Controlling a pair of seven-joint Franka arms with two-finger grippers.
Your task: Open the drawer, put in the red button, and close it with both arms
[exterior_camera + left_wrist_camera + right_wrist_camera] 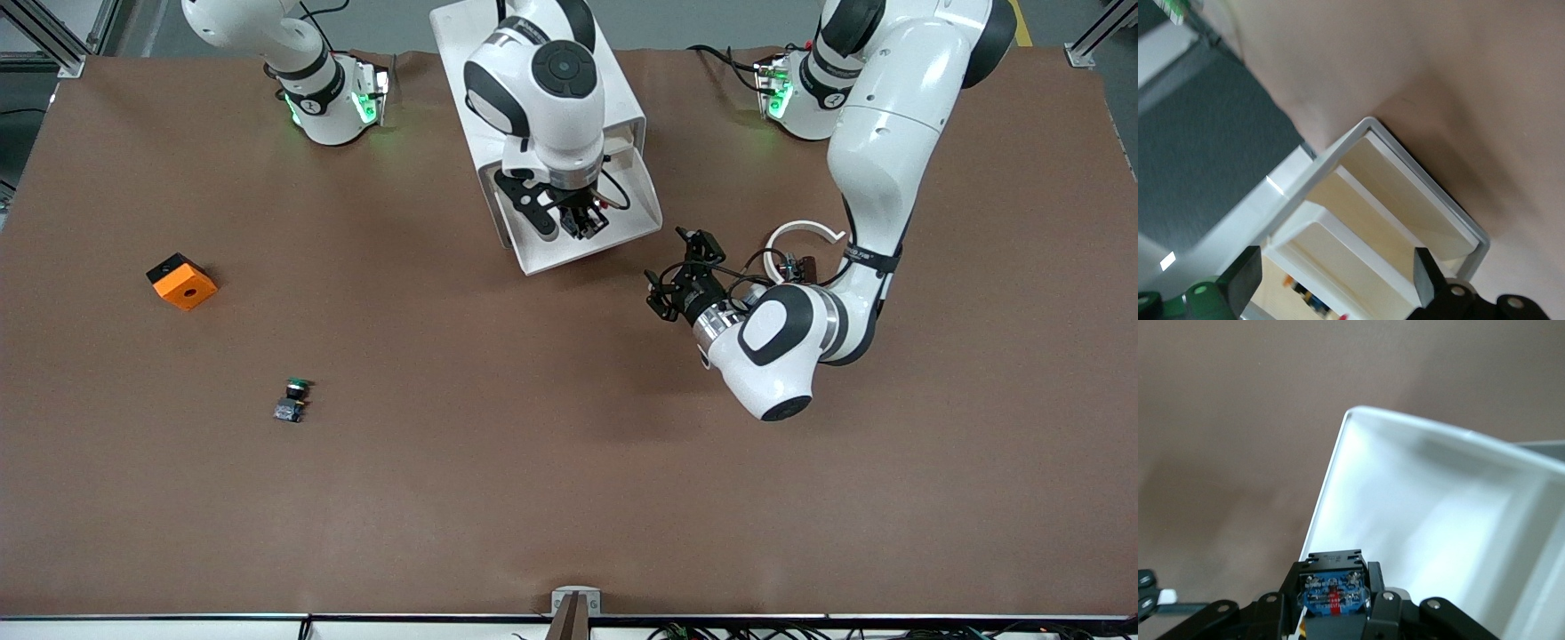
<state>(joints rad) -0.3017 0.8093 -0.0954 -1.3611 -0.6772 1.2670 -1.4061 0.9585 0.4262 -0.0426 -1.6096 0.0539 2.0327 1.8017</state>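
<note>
The white cabinet (542,53) stands at the robots' edge of the table with one drawer (642,212) pulled out. My right gripper (582,224) hangs over this open drawer, shut on the red button (1333,595). Only the button's blue-grey block body shows between the fingers (1379,585); its cap is hidden. The drawer's white floor (1438,520) lies just under it. My left gripper (669,265) is open and empty, beside the drawer's corner toward the left arm's end. In the left wrist view its fingers (1246,280) frame the cabinet's cream drawer fronts (1405,193).
A green-capped button (292,398) and an orange square block (182,281) lie on the brown table toward the right arm's end, nearer the front camera than the cabinet. A white open ring (803,229) lies by the left arm.
</note>
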